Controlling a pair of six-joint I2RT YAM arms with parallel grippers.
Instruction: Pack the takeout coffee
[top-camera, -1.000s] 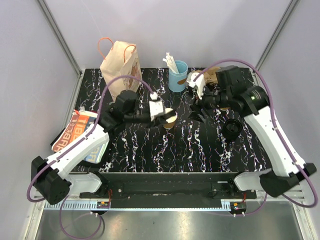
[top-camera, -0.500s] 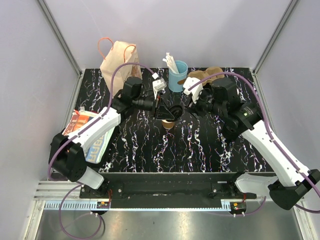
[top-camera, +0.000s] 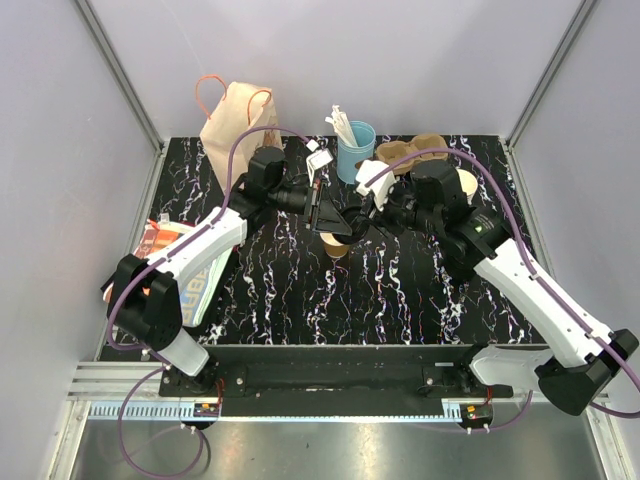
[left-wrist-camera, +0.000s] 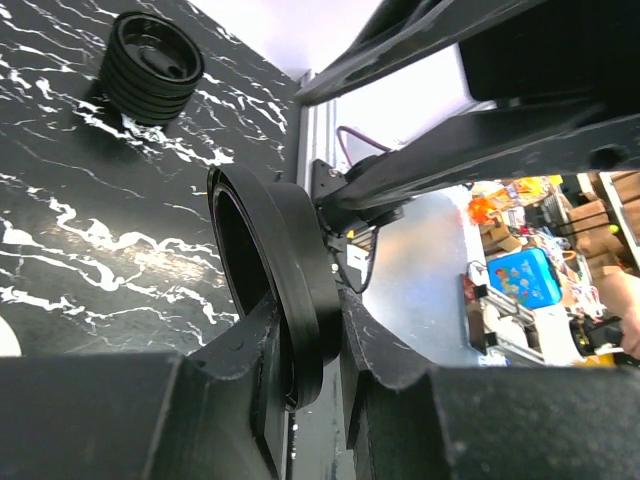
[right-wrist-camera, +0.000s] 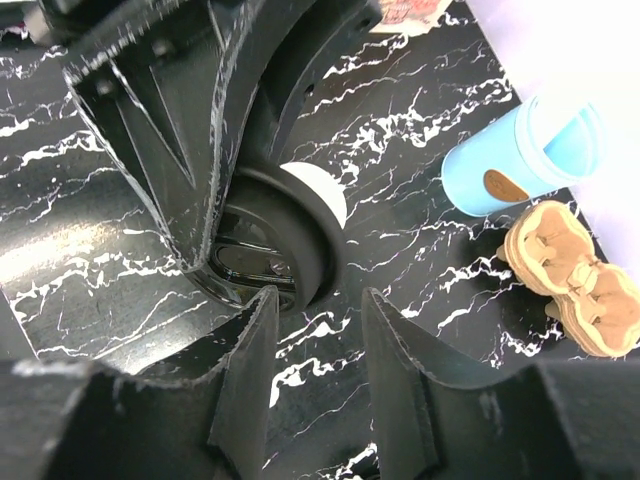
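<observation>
Left gripper (top-camera: 322, 212): clenched on the black lid (left-wrist-camera: 290, 270), pinching its rim so the disc stands on edge above the counter (top-camera: 280, 290).
Right gripper (right-wrist-camera: 320, 300): jaws parted, grasping nothing, fingertips just beside the lid's lower edge.
Cup: the kraft cup (top-camera: 337, 247) stands upright and uncovered at the middle of the counter, directly under both grippers; the lid is not on it.
Risk, handover: two grippers crowd one thin lid. If the right one pinches off-centre, or the left one lets go too soon, the lid would likely slip out and roll away.
Risk, cup: it is light paper with an open top, so a stray finger or a falling lid could tip it. I cannot tell whether it holds liquid.
Risk, seating: a lid brought down tilted would probably catch one side of the rim and dent the soft wall instead of snapping on.
Lid material: rigid glossy black plastic, round, with a stepped skirt; slick under hard fingers.
Cup material: matte tan paper outside, pale inside.
Counter surface: black with white veins, smooth and hard.
Nearby: a stack of black lids (left-wrist-camera: 155, 62), a light-blue cup (top-camera: 356, 152), a moulded pulp carrier (right-wrist-camera: 565, 275), and a brown paper bag (top-camera: 240, 125) with handles at the back left.
</observation>
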